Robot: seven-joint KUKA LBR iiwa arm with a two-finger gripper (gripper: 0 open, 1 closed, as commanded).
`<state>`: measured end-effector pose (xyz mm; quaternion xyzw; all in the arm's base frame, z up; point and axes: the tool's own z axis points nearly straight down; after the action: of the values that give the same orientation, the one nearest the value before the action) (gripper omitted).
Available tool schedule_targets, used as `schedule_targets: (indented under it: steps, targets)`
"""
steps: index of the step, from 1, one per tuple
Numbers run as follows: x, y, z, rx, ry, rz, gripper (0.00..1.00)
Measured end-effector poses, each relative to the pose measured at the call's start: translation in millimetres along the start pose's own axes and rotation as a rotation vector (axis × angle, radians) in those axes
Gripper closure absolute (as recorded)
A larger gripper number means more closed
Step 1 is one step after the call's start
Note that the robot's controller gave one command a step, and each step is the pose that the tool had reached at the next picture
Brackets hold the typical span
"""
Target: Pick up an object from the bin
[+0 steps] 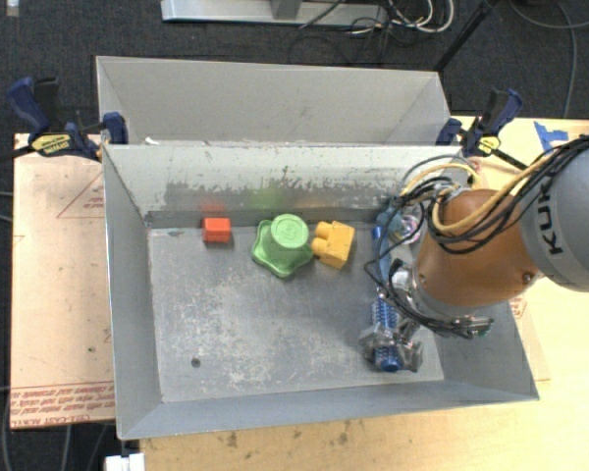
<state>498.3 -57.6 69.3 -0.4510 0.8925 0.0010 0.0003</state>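
My gripper [389, 344] is low over the bin floor near the front right corner, below the arm's orange cover. A small blue patch sits at its tip; I cannot tell whether it is a loose thing or part of the gripper. The nearest loose thing is a yellow blocky toy [333, 243] by the back wall, well up and to the left of the gripper. Touching the toy's left side is a green lobed cup-like piece [282, 244]. Further left lies a small orange-red block [216, 230].
The three loose things lie in a row along the back of the bin floor. The arm and its cables reach in over the right wall and cover the right side of the floor.
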Motion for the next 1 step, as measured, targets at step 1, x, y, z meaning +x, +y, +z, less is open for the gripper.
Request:
schedule_targets:
  steps: [1]
  targets:
    - [6.5,-7.9,-112.4,0.007,-0.003,-0.023,1.00]
